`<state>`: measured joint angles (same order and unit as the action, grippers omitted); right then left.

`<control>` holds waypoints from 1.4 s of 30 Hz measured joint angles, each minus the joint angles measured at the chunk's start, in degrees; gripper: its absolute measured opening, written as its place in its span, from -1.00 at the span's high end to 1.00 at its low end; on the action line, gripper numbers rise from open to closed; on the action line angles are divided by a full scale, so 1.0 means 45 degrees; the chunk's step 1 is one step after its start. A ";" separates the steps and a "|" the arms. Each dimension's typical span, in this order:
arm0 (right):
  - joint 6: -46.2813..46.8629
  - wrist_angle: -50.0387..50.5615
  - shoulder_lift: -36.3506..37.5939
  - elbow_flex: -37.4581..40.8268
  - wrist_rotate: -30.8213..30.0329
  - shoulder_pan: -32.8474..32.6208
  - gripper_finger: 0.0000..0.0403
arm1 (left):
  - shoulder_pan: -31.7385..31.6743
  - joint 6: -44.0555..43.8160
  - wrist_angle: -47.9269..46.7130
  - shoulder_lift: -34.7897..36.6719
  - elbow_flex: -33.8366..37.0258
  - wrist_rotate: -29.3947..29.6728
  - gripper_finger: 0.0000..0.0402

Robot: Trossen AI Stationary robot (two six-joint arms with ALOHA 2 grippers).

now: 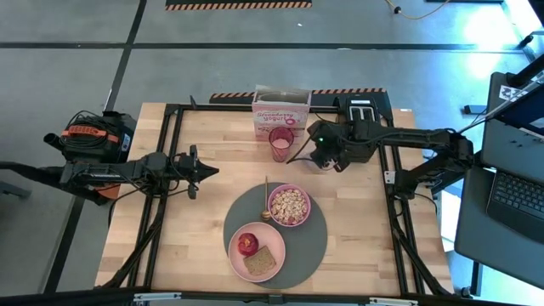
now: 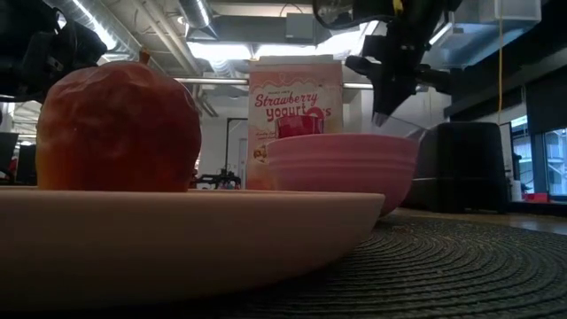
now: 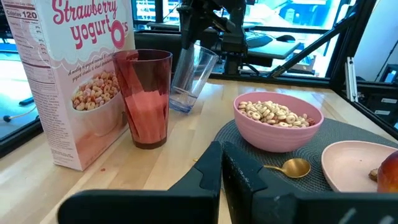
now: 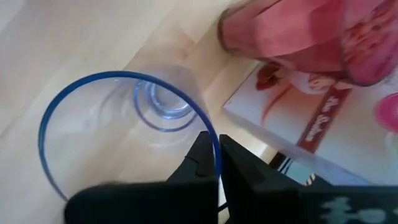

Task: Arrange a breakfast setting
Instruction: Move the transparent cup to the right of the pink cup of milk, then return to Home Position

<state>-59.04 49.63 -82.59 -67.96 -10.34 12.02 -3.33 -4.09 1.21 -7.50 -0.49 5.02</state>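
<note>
While our right fingers (image 4: 217, 163) pinch the rim of the tilted clear glass (image 3: 191, 78) beside the pink tumbler (image 3: 148, 96) near the tabletop's (image 1: 212, 144) far edge, our left fingers (image 3: 222, 163) hover clenched and empty over its left side.

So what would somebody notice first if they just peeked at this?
Probably the right gripper, its jaws pinching the rim of the tilted clear glass beside the pink tumbler and cereal box. Then the breakfast on the round mat: a cereal-filled pink bowl, with the apple and toast on the pink plate.
</note>
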 joint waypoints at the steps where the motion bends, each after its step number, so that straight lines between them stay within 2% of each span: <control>1: -0.0089 -0.0148 0.0000 0.0000 0.0032 0.0046 1.00 | -0.0004 0.0034 -0.0001 -0.0001 0.0000 0.0000 0.98; 26: -0.0726 -0.1262 0.0000 0.0000 0.0197 0.0279 0.98 | 0.0000 0.0332 0.0000 0.0003 0.0000 0.0018 0.98; 36: -0.0735 -0.1432 0.0000 -0.0005 0.0094 0.0789 0.56 | -0.0004 0.0367 0.0000 -0.0001 0.0000 0.0019 0.98; 42: -0.0750 -0.0712 0.0000 -0.0842 0.0060 0.0669 0.50 | -0.0003 0.0372 0.0000 0.0004 0.0000 0.0017 0.98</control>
<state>-62.41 46.42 -82.59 -71.75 -10.07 15.03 -3.35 -2.42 1.21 -7.49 -0.49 5.09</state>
